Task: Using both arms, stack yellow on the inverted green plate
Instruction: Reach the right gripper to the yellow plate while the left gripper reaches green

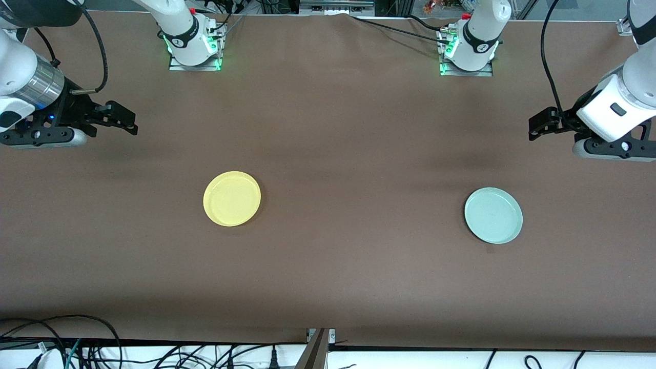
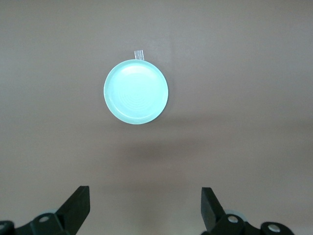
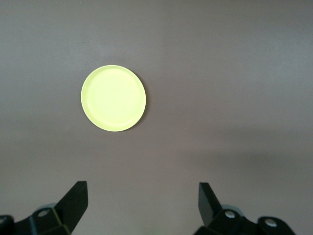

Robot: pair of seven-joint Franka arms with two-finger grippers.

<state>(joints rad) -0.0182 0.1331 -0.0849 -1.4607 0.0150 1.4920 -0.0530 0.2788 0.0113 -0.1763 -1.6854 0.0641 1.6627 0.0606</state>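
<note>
The yellow plate (image 1: 232, 199) is seen rim-up toward the right arm's end of the bench, the green plate (image 1: 493, 215) rim-up toward the left arm's end, well apart. The right gripper (image 1: 125, 119) and the left gripper (image 1: 538, 127) are held spread wide and empty above the bench's end edges.

Surface (image 1: 328, 154): brown, matt, cloth-like, faintly mottled, slight ripple at edge by arm bases. Yellow plate (image 1: 232, 198): smooth plastic, soft sheen, well clear of right gripper's jaws. Green plate (image 1: 493, 215): smooth, glossier, faint concentric rings, well clear of left gripper's jaws. Small clear tape tab (image 2: 139, 54) at its rim.
</note>
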